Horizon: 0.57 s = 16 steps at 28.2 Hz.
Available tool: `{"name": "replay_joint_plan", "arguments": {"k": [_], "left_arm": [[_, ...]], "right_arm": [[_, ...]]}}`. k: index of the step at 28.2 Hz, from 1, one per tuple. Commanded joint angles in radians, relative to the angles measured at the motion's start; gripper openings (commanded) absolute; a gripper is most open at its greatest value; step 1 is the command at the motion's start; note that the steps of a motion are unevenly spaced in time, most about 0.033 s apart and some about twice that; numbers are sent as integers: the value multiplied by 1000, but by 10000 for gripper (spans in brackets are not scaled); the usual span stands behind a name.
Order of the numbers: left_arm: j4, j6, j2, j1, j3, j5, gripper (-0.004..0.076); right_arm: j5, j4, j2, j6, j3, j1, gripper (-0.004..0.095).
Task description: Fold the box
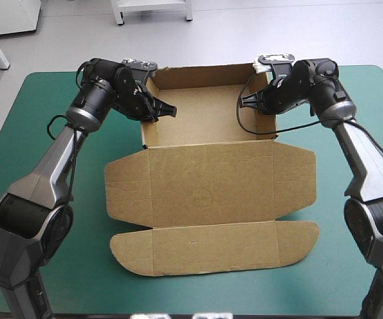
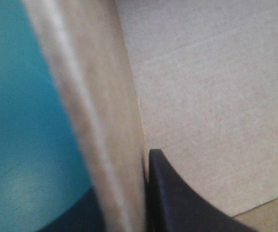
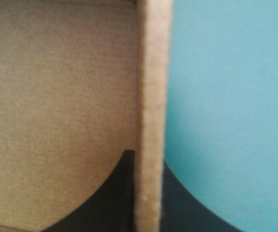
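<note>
Teal-green cover lies under the box. The brown box sits at centre, tray at upper middle, lid flat below. My left gripper pinches the tray's left wall, and my right gripper pinches its right wall.

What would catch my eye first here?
The brown box in the middle of the teal-green table: its far half stands up as an open tray, and the rest lies flat toward the near edge. The left pincer grips the tray's left wall and the right pincer its right wall, a black finger on each side of the board.
</note>
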Motion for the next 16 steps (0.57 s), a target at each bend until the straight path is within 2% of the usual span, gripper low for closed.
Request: {"name": "replay_joint_plan", "arguments": {"k": [1, 5, 10, 16], "left_arm": [[-86, 13, -35, -10, -33, 21, -8], [-83, 13, -13, -10, -33, 3, -8], [-82, 13, 14, -10, -29, -68, -8], [-81, 13, 84, -10, -16, -70, -8]], "right_arm": [[-29, 69, -32, -24, -30, 35, 3], [-27, 64, -3, -24, -30, 45, 3], [22, -34, 28, -9, -30, 47, 3], [44, -86, 72, -5, -28, 47, 3]]}}
